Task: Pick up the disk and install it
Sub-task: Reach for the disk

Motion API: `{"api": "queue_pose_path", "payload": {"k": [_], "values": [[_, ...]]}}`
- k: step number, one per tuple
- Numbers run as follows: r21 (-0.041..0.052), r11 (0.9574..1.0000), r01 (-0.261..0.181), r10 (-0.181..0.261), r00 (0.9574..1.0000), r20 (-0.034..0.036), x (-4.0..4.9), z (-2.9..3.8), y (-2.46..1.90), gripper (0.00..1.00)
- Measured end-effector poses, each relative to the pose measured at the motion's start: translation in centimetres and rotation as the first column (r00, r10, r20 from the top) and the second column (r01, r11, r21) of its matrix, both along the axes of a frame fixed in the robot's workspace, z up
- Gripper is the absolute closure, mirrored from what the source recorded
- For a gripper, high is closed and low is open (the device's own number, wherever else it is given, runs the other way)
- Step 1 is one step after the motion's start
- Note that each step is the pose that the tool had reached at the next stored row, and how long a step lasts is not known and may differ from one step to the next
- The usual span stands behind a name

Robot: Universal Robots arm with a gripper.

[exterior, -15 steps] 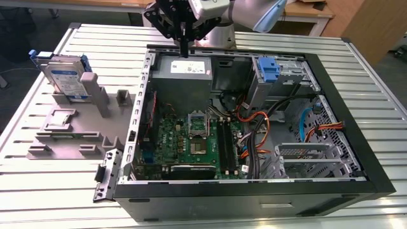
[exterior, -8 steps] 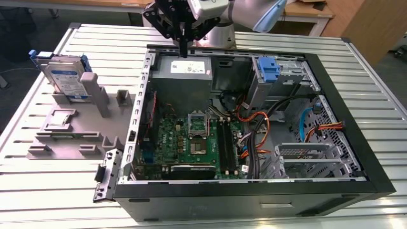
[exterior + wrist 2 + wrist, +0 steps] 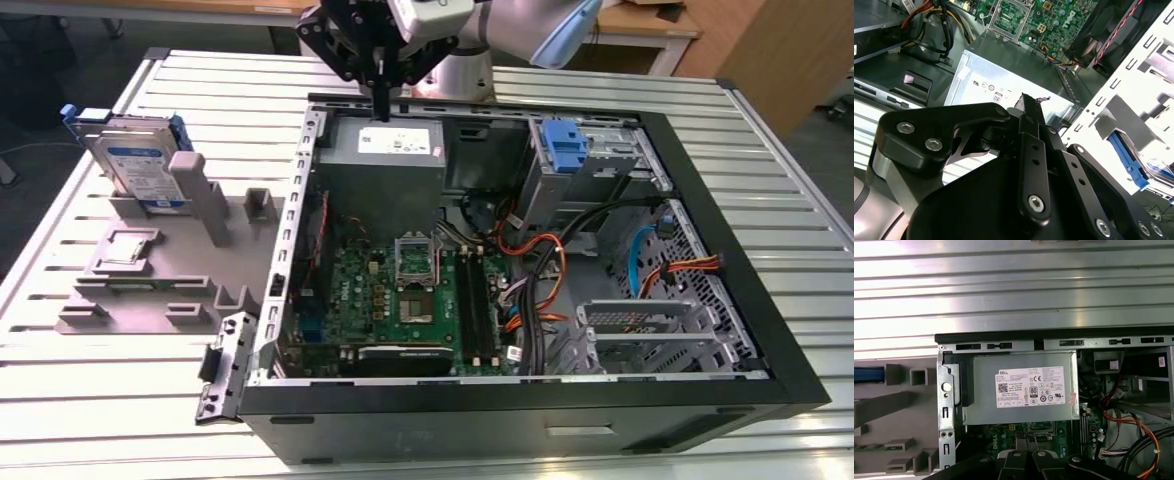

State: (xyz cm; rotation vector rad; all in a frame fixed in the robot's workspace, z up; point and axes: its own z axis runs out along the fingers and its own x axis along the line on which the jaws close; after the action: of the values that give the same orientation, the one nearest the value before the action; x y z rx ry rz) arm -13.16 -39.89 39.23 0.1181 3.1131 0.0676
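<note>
Right now my pincer (image 3: 383,110) hangs with its fingers pressed together, pinching nothing, above the power-supply box (image 3: 387,150) in the open computer case (image 3: 534,405). The disk (image 3: 138,165) stands on edge in the grey holder (image 3: 147,280) outside the case, well apart toward the exterior view's left.

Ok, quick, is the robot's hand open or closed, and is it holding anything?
Hand: closed, holding nothing; disk stands in the grey holder.
</note>
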Motion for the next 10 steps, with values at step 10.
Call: {"api": "queue_pose_path", "payload": {"k": [10], "values": [[0.0,1.0,0.0,0.0,1.0,-0.0062,-0.3,-0.11,0.0,0.9]]}}
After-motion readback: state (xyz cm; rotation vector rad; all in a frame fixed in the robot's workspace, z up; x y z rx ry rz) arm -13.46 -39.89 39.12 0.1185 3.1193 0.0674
